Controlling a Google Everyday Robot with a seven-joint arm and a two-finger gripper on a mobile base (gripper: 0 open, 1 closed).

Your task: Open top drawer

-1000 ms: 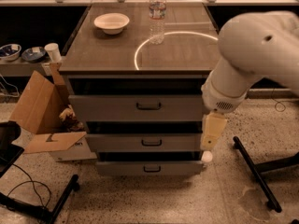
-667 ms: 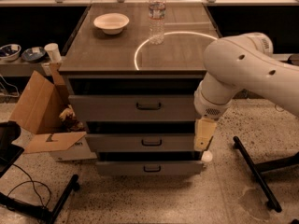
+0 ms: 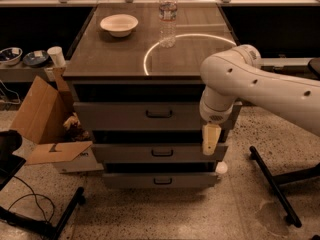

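Progress is judged as nil: the top drawer (image 3: 120,116) appears shut, its interior hidden and its handle (image 3: 159,114) ungrasped, left of the gripper (image 3: 210,143). The gripper is positioned before the drawer's right end; released or clenched cannot be told. Approach, grasp and pull remain. Far left, a cardboard box (image 3: 42,115) holds unclear items; up-left, a white bowl (image 3: 119,24) appears empty.
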